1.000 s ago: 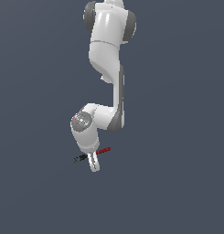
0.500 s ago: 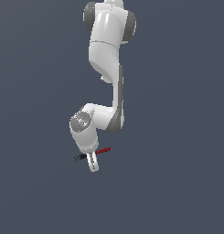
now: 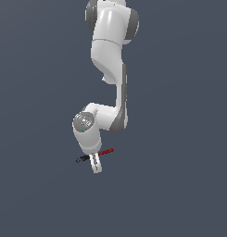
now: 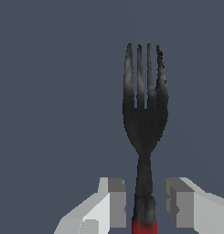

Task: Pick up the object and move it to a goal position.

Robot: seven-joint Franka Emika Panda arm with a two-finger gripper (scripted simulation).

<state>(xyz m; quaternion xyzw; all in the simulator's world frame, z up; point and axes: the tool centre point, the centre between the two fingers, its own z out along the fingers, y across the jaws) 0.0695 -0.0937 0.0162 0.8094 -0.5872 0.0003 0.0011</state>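
Observation:
The object is a small fork (image 4: 144, 123) with dark tines and a red handle. In the exterior view the fork (image 3: 106, 151) lies crosswise at the white fingers, red end toward that view's right and black end toward its left. My gripper (image 3: 96, 164) points downward and is shut on the fork near where black meets red. In the wrist view the gripper (image 4: 144, 203) straddles the fork's neck, one finger (image 4: 114, 203) on each side, with only thin slivers of background between pad and metal. The tines point away from the fingers.
Only the white arm (image 3: 110, 51), the fork and a plain dark grey-blue background show. No table surface, edge or goal marker is visible in either view.

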